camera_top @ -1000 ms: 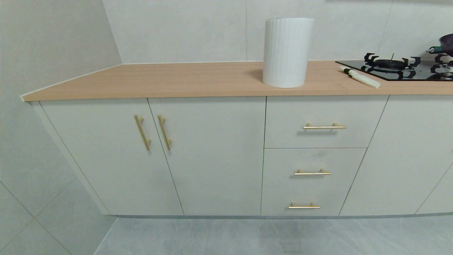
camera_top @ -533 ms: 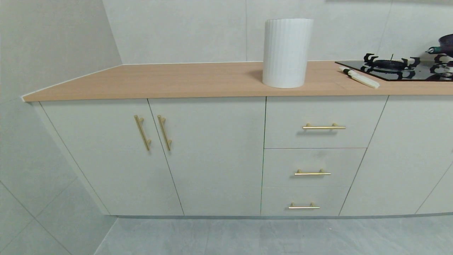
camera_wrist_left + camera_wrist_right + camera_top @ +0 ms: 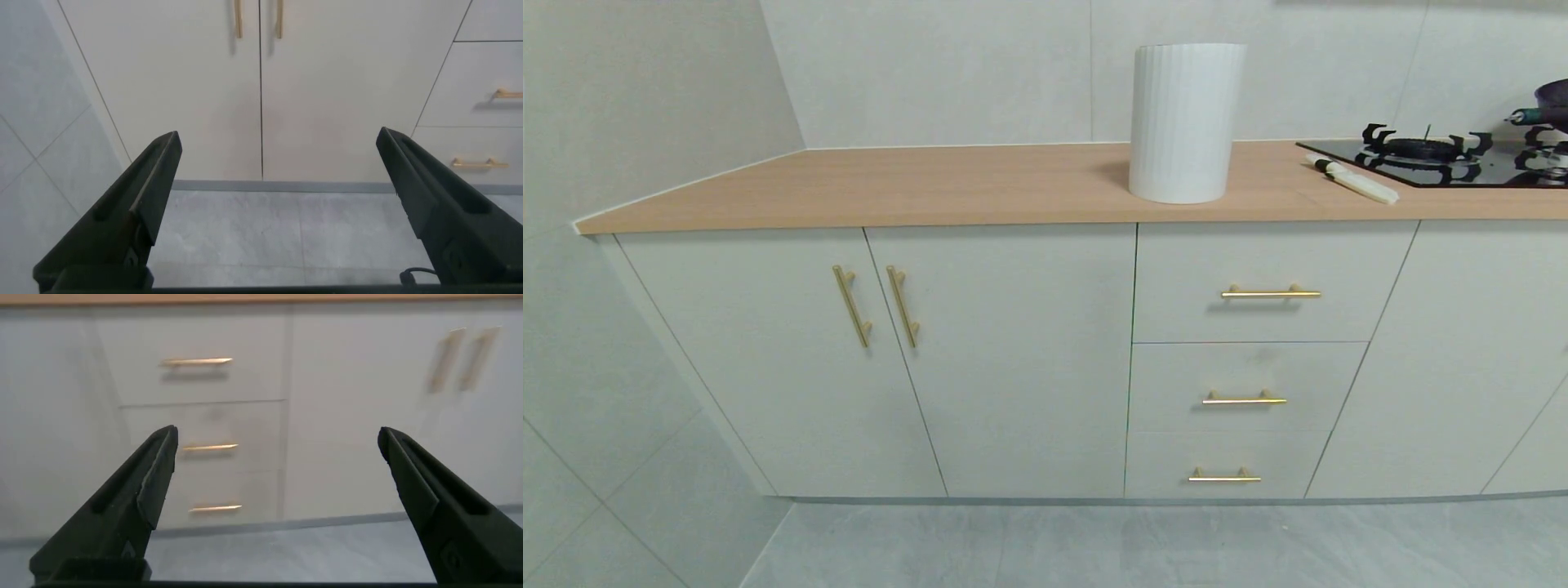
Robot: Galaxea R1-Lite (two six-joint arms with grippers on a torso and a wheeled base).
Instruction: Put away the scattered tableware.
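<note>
Logged knife flat on tabletop, just beside stove, near white ribbed canister. Found left gripper fingers spread wide, empty, facing cupboard doors above floor. Found right gripper fingers likewise spread, empty, facing drawers.

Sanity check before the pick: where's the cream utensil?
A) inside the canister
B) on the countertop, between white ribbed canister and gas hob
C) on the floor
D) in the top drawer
B: the cream utensil lies flat on the wooden countertop, right of the white ribbed canister, beside the edge of the gas hob.
</note>
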